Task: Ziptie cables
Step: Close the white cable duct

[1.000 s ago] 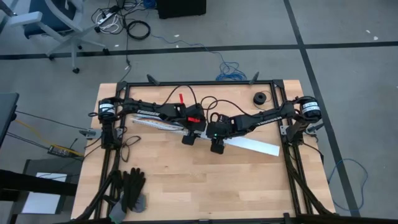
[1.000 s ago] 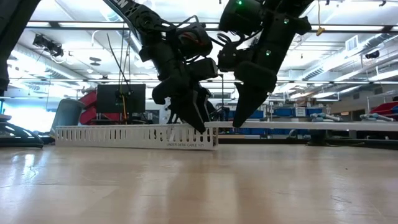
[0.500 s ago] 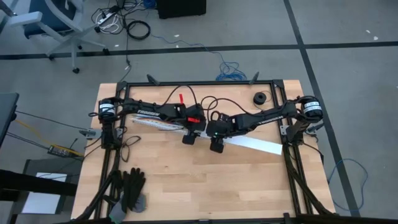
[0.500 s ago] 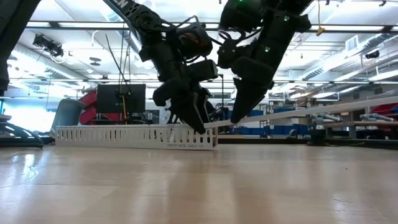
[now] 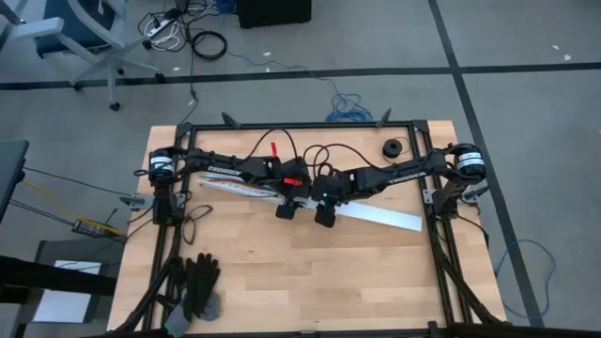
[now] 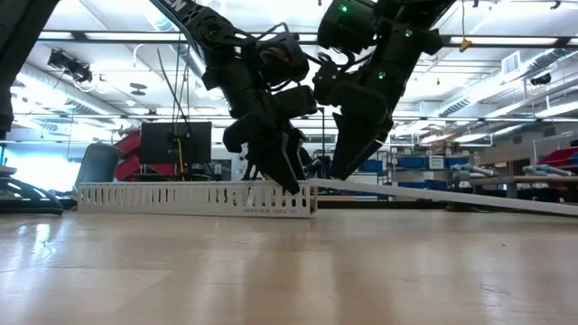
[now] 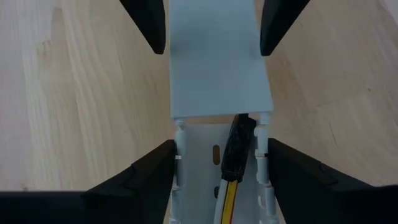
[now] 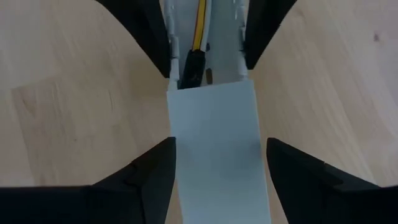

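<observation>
A long white slotted channel (image 5: 235, 188) lies on the table, and the cables lie inside it: a yellow wire (image 7: 227, 199), white wires and a dark plug end (image 7: 239, 143). A flat white cover strip (image 5: 376, 216) runs from the channel's right end toward the table's right. My left gripper (image 5: 285, 208) straddles the channel's right end (image 6: 293, 185). My right gripper (image 5: 324, 216) straddles the strip just beside it (image 6: 336, 173). The strip's left end (image 7: 217, 93) overlaps the top of the channel. My left gripper has the channel's two side walls (image 7: 180, 155) between its fingers, at the channel's right end. The fingers slant down from above and lie across the channel, which rests on the table. My right gripper is open around the cover strip's two long edges (image 8: 175, 155), close to its left end. The fingers slant down from above, across the strip. The strip (image 6: 452, 194) slopes down toward the table's right, its left end at the channel's top.
A pair of black gloves (image 5: 197, 286) lies at the table's near left. A small black spool (image 5: 391, 148) sits at the far right. The black frame (image 5: 300, 125) runs along the table's edges. Bare wood (image 5: 310, 272) lies nearer than the grippers.
My right gripper has rolled a little at the wrist. The cover strip was level a second ago. Its right part then rose and has now sunk toward the table, while its left end has stayed at the channel's top.
</observation>
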### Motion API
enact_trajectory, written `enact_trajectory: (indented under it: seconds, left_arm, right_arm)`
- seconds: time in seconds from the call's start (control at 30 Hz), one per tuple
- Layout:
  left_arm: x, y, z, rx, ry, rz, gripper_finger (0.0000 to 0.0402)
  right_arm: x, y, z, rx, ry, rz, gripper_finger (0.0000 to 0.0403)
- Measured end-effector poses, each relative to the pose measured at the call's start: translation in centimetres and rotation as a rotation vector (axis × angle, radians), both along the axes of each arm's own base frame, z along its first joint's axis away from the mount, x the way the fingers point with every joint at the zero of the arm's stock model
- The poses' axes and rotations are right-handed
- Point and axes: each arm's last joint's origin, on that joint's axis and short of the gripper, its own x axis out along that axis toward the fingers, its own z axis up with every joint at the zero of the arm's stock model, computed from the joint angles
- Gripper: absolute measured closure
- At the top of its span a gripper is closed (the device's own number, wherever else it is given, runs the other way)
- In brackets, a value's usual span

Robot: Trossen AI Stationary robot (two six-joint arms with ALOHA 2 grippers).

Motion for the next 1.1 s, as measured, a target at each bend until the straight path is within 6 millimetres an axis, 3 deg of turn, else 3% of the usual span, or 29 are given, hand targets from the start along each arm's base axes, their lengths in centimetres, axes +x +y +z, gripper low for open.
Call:
enact_trajectory:
  seconds: [0.4,1.1]
  left_arm:
    - [-0.03,0.04,-0.02,0.009,0.005,0.005,0.0102]
    - [-0.02,0.15,0.1,0.033,0.009,0.023,0.0096]
  right_arm:
    - [0.14,0.05,0.02,0.007,-0.015,0.007,0.019]
    - [0.02,-0.54,0.56,-0.001,-0.037,-0.004,0.0204]
